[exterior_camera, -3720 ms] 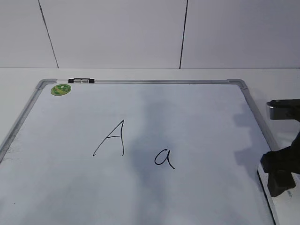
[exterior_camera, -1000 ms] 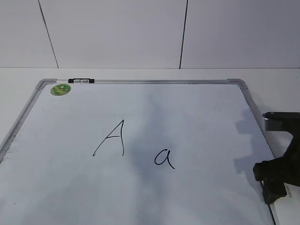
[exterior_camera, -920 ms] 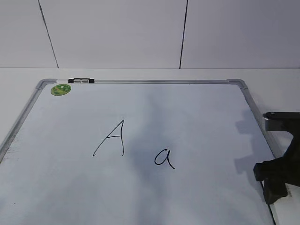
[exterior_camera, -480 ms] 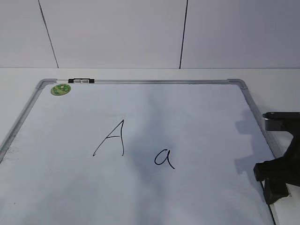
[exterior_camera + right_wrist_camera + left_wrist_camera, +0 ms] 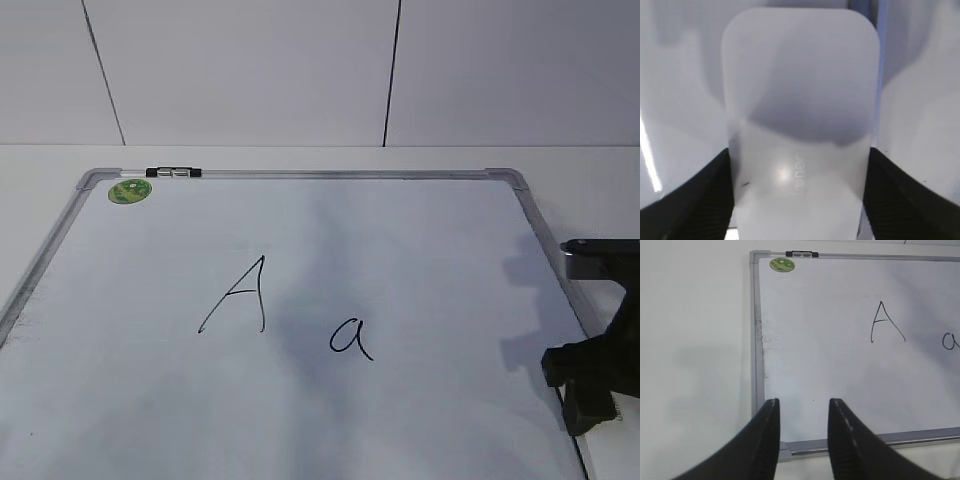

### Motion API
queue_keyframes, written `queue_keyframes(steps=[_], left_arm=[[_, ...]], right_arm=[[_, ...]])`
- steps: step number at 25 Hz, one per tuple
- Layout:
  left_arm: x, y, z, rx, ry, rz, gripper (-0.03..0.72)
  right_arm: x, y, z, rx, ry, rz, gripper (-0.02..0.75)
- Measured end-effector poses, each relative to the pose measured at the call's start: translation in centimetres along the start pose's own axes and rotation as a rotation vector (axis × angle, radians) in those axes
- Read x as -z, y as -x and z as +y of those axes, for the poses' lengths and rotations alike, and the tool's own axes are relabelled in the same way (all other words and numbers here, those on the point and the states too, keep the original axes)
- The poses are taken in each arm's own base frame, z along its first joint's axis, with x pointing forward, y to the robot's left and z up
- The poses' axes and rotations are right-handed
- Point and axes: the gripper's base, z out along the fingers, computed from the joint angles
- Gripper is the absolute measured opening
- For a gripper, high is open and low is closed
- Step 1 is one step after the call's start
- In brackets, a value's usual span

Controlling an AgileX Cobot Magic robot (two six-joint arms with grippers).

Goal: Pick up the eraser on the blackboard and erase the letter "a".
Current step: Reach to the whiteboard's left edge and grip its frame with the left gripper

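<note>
Grasp step: eraser (image 5: pixel 800 115) flanked by right gripper (image 5: pixel 799 200) jaws — closed on it, apparently in contact. Left gripper (image 5: pixel 802 440) parted, empty. Next: eraser lifted, carried to "a" (image 5: pixel 350 338).

Looks like a lab/test bench: plain white table (image 5: pixel 300 158), bare panelled wall (image 5: pixel 250 70) (seams visible), w/ whiteboard (image 5: pixel 420 260).

The board (image 5: pixel 420 250) lies flat and bare around the small "a" (image 5: pixel 350 338), with open surface on every side. The capital "A" (image 5: pixel 235 295) sits just left of it. The right pincer (image 5: pixel 590 395) and eraser (image 5: pixel 800 125) crowd the board's right edge; the left pincer (image 5: pixel 802 440) hangs over the near-left corner.
</note>
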Motion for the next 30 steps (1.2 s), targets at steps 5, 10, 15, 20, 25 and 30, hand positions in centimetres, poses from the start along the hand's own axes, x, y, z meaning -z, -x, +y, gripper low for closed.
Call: queue_keyframes(steps=[5,10,15,20,25,30], left_arm=[[0.0,0.0,0.0,0.000,0.000,0.000,0.249],[0.0,0.0,0.0,0.000,0.000,0.000,0.249],[0.0,0.0,0.0,0.000,0.000,0.000,0.249],[0.0,0.0,0.0,0.000,0.000,0.000,0.249],[0.0,0.0,0.0,0.000,0.000,0.000,0.249],[0.0,0.0,0.0,0.000,0.000,-0.002,0.249]], right_arm=[[0.0,0.0,0.0,0.002,-0.002,0.001,0.571],[0.0,0.0,0.0,0.002,-0.002,0.001,0.571],[0.0,0.0,0.0,0.002,-0.002,0.001,0.571],[0.0,0.0,0.0,0.000,-0.008,0.013,0.571],[0.6,0.4,0.0,0.002,-0.016,0.019,0.571],[1.1,0.7,0.0,0.004,-0.024,0.022,0.571]])
